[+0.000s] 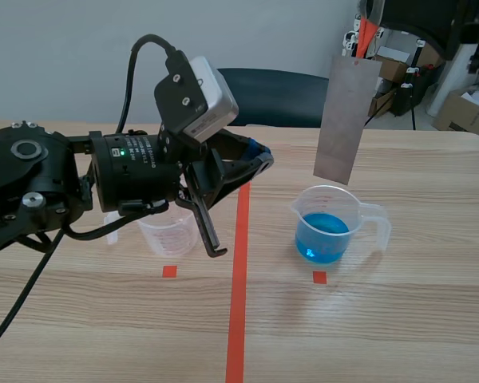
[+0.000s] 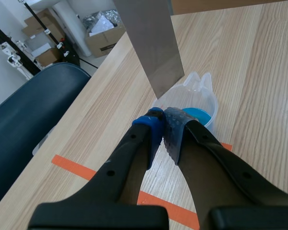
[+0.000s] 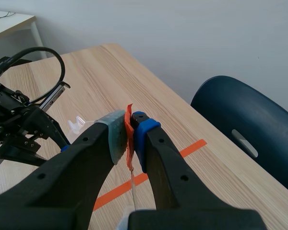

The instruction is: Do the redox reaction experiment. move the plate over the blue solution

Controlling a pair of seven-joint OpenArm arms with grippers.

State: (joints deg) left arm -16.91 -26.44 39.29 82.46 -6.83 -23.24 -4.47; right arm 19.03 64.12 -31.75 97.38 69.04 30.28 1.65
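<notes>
A grey metal plate (image 1: 347, 120) hangs upright, its lower edge just above the rim of a clear beaker (image 1: 329, 227) holding blue solution. In the right wrist view my right gripper (image 3: 129, 132) is shut on an orange-red tab at the plate's top, and the plate shows edge-on below the fingers. My left gripper (image 1: 259, 157) is raised over the red tape line with its pads pressed together on nothing. In the left wrist view that gripper (image 2: 164, 122) points toward the beaker (image 2: 201, 88), and the plate (image 2: 151, 43) hangs above it.
An empty clear beaker (image 1: 169, 234) stands under the left arm, near a small red square. A dark blue chair (image 1: 279, 96) sits behind the table's far edge. Cardboard boxes (image 1: 463, 112) and stands are at the back right.
</notes>
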